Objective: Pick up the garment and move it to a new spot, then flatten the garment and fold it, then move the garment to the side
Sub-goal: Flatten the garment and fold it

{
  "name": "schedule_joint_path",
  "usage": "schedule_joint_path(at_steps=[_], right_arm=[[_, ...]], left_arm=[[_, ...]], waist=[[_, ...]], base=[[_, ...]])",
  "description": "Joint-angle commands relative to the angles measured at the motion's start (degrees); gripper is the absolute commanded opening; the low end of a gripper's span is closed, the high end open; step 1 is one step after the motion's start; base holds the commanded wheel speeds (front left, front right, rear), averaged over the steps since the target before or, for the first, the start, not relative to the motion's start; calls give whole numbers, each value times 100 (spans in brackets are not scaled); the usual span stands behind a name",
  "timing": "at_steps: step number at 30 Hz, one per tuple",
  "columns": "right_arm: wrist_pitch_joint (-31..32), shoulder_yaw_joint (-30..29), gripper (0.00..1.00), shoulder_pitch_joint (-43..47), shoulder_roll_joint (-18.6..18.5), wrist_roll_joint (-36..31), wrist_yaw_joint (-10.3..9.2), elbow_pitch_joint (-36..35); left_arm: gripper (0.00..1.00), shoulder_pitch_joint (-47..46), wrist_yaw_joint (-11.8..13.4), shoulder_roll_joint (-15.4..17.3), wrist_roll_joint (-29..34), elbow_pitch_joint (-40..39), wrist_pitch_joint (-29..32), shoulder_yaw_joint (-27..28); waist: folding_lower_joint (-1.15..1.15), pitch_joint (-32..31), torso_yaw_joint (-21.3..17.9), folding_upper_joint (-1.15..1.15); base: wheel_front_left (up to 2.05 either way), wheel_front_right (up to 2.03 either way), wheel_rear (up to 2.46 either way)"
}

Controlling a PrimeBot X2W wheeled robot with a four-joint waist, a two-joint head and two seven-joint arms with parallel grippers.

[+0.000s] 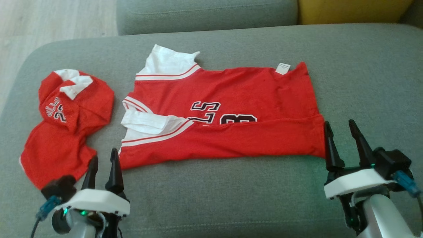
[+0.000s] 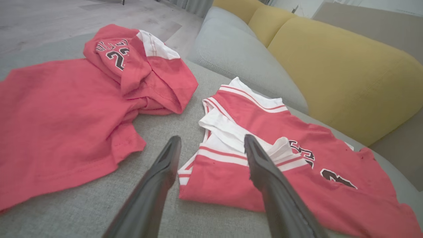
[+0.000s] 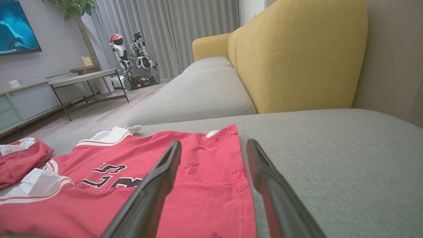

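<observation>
Grey cushion (image 1: 231, 191) under red jersey (image 1: 231, 138); yellow backrest (image 3: 297, 56); floor (image 1: 49, 19) maybe wood

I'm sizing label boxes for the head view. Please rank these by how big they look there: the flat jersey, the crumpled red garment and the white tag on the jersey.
1. flat jersey, by far the largest
2. crumpled red garment, clearly smaller
3. white tag, tiny

jersey (image 1: 238, 89) lettering half hidden under its folded edge; tag (image 1: 283, 68) print too small to read
</observation>
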Motion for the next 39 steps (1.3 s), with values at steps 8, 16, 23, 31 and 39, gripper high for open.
schedule_joint_path(at_steps=[8,16,23,31,39], right_arm=[[-58,60,100,-119,133,-168,37,-455],[3,108,100,-172,214,-209,37,-624],[9,42,100,-181,253,-230,37,-716],[231,-123,100,-146,315,-204,37,-575],[841,-458,100,-357,425,201,37,264]], left_arm=[[100,-610,144,-7,505,756,-34,236],[100,-1280,704,143,810,2333,44,209],[100,-1620,697,213,821,3036,127,146],[0,-1824,404,171,843,3381,76,-51],[0,-1740,341,131,929,2264,-31,79]], waist=[[0,137,-254,0],[0,340,-498,0],[0,422,-591,0],[0,406,-496,0],[0,398,-192,0]], base=[[0,0,0],[0,0,0],[0,0,0],[0,0,0],[0,0,0]])
